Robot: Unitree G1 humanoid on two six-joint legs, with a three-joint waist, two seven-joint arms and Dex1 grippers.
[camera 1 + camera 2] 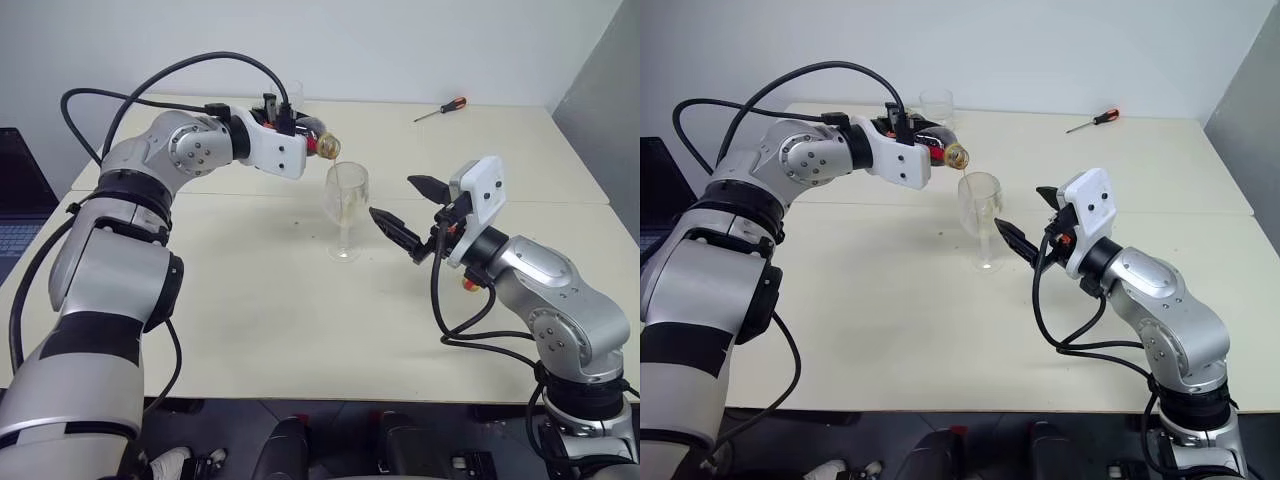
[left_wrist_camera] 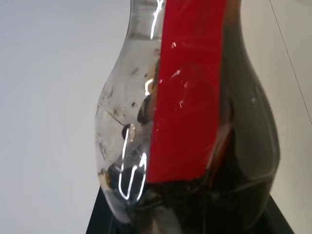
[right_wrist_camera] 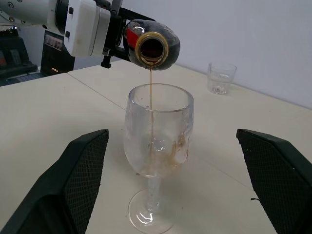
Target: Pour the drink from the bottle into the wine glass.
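Left gripper (image 1: 930,140) clenched on your bottle (image 3: 152,45) | mouth tipped over wine glass (image 3: 158,127) | drink (image 3: 151,87) streaming | right gripper (image 3: 180,180) released, flanking glass

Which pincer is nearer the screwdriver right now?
Right. The right pincer hangs open beside the wine glass, on the screwdriver's side of the table. The left pincer, shut on the tilted bottle, sits beyond the glass, farther from it.
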